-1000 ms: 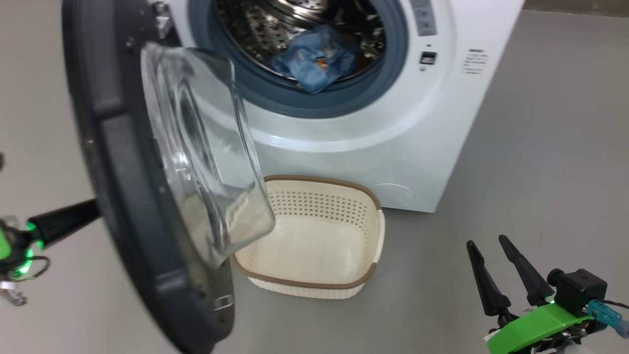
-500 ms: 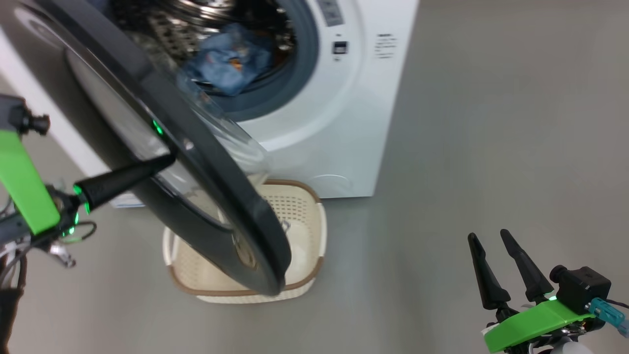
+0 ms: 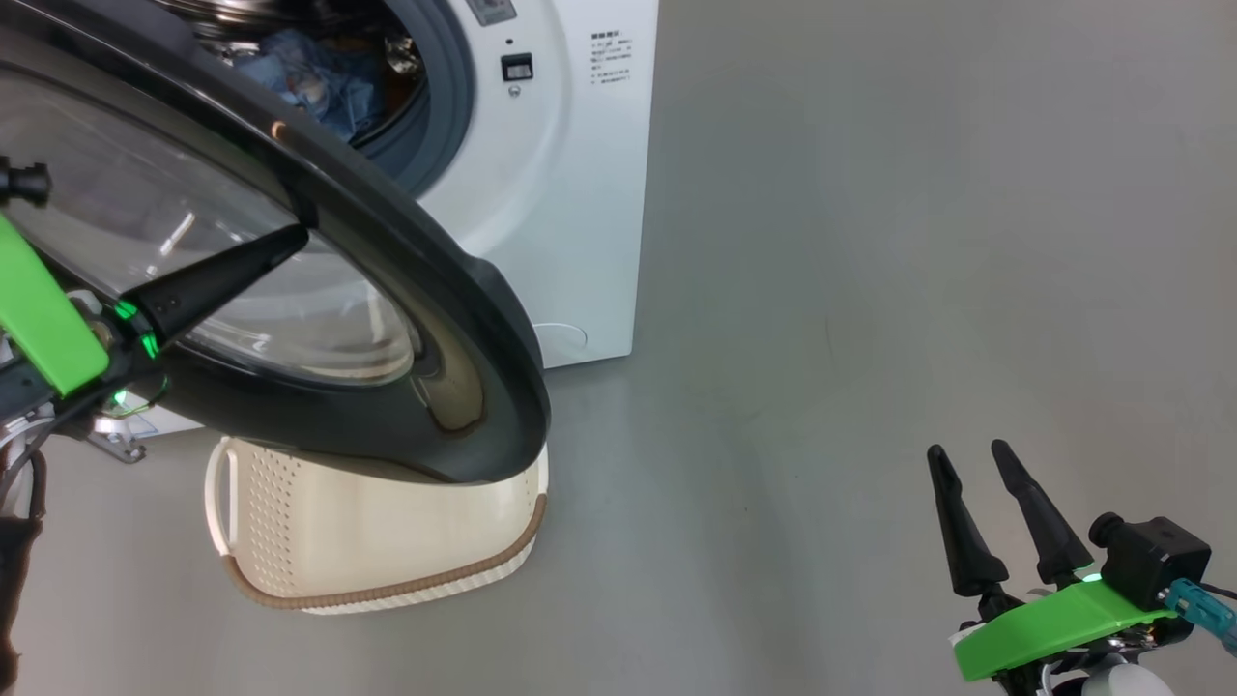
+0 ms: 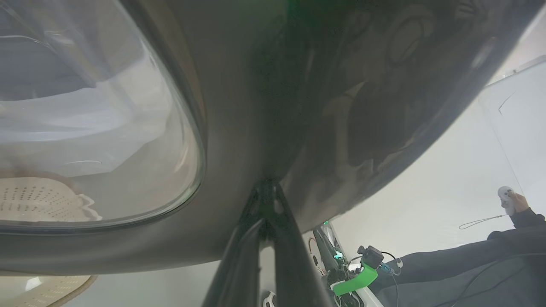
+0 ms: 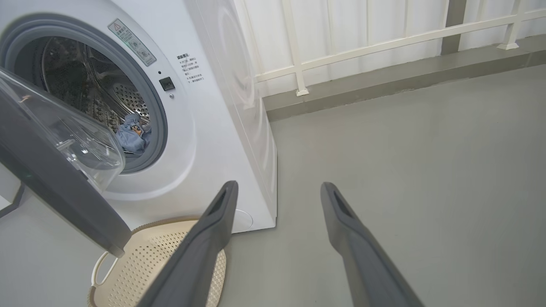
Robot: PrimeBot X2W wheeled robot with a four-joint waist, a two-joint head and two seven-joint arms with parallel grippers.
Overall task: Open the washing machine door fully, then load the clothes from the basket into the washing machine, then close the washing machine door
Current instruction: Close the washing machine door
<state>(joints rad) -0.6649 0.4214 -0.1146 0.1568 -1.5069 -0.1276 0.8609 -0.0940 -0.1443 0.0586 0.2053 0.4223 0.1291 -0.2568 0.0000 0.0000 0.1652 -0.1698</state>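
Observation:
The washing machine (image 3: 570,193) stands white at the upper left, its drum open. The light blue clothes (image 3: 309,82) lie inside the drum (image 5: 132,136). The washing machine door (image 3: 454,319), with a black rim and clear glass, hangs about half swung and overhangs the cream basket (image 3: 387,570) on the floor. My left gripper (image 3: 293,237) is shut, and its tip touches the door's outer face near the rim (image 4: 266,187). Far off at the lower right, my right gripper (image 3: 976,459) stands open and holds nothing (image 5: 277,187).
Grey floor stretches to the right of the machine (image 3: 870,290). A white railing (image 5: 341,47) and a low kerb run behind it. In the left wrist view, a person's hand (image 4: 509,200) holds a controller at the right edge.
The door has swung from wide open towards the machine, with my shut left gripper against its outer face. The head camera has turned right. My right gripper has moved sideways.

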